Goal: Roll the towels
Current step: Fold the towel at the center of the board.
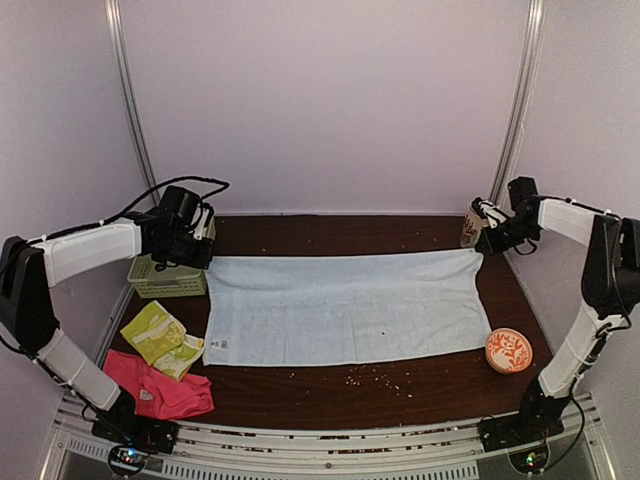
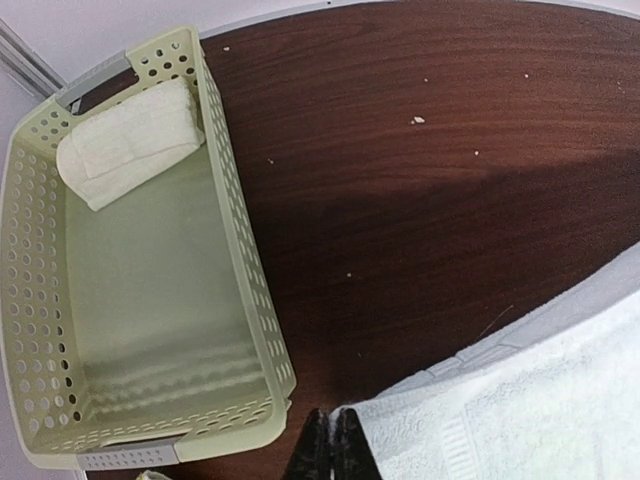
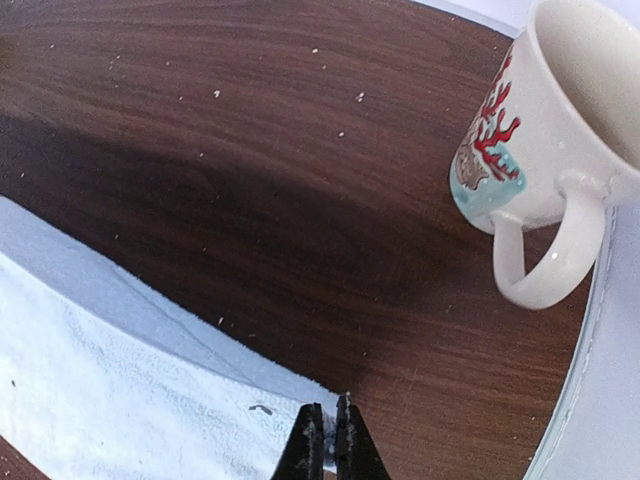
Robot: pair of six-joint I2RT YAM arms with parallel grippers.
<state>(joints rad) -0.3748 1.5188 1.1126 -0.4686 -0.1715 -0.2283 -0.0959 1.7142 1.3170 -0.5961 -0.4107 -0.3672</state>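
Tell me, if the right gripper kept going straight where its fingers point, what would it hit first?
Most likely the bare wooden table just beyond the towel corner that the right gripper pinches. The mug stands right of that line, though depth is hard to judge.

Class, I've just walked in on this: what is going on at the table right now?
Two robot arms are working on a pale blue towel spread flat on the table. The left gripper has its fingers shut on the towel's far left corner, the right gripper on its far right corner. The towel is not yet rolled. A cream towel lies rolled in the green basket. A yellow-green towel and a pink towel lie near left.
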